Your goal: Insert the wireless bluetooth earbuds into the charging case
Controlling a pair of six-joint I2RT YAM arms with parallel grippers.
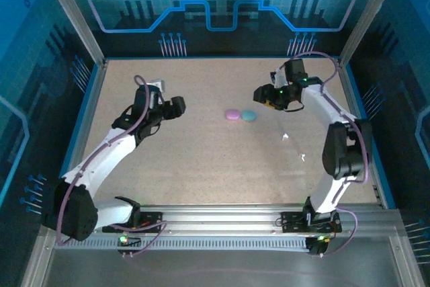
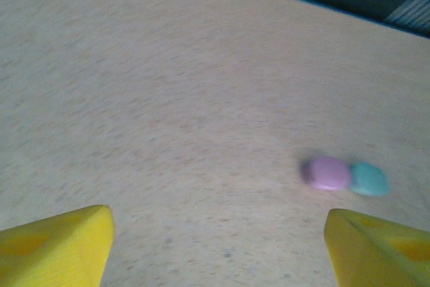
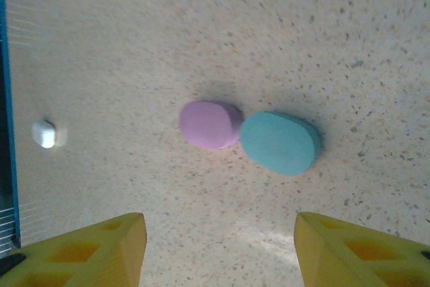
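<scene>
Two round charging cases lie side by side and touching at the table's middle: a pink case (image 1: pixel 232 114) (image 2: pixel 327 172) (image 3: pixel 209 124) and a teal case (image 1: pixel 248 116) (image 2: pixel 369 179) (image 3: pixel 279 142), both with lids down. My left gripper (image 1: pixel 176 107) (image 2: pixel 218 253) hovers to their left, open and empty. Just right of and behind them my right gripper (image 1: pixel 265 95) (image 3: pixel 218 253) also stands open over bare table. A tiny white earbud (image 3: pixel 44 134) lies near a blue edge. Two small white bits (image 1: pixel 285 137) (image 1: pixel 302 157), likely earbuds, lie on the right side.
The speckled tabletop (image 1: pixel 201 159) is bounded by a blue rim (image 1: pixel 84 115) and aluminium frame posts. An aluminium rail (image 1: pixel 222 218) with both arm bases runs along the near edge.
</scene>
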